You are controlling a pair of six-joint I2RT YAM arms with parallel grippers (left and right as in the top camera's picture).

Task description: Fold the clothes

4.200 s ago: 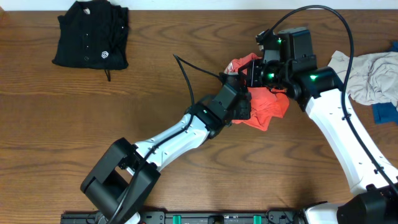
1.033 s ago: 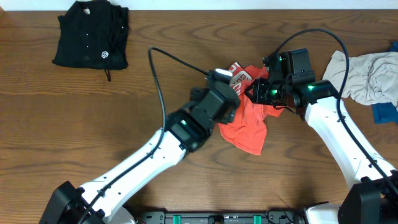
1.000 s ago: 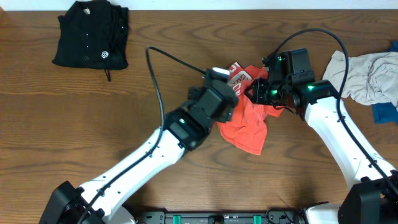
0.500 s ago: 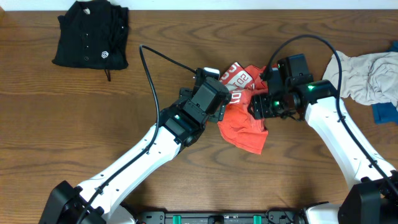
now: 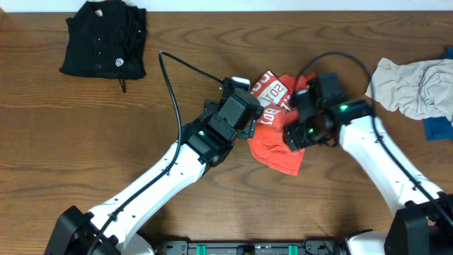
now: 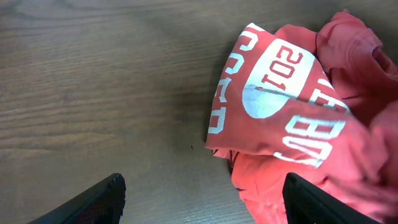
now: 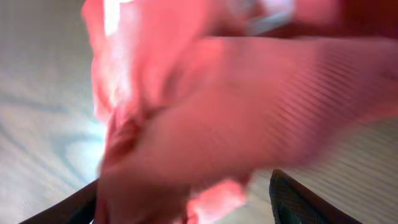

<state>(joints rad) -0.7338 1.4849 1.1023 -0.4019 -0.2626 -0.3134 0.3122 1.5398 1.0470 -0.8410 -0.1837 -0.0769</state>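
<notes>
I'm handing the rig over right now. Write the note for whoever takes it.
Left gripper: open, empty, over bare table beside the red T-shirt.
Right gripper: jaws apart, red fabric bunched right at them; view blurred.
Red T-shirt: crumpled mid-table between the arms, lettering up.
Black shirt: far left corner, compact bundle.
Grey garment and blue piece: heaped at right edge.
Done: red shirt not yet spread.
Left: flatten and fold it, then the grey and blue.

Jaws spread wide: left gripper (image 6: 204, 190), right gripper (image 7: 186, 194).
</notes>
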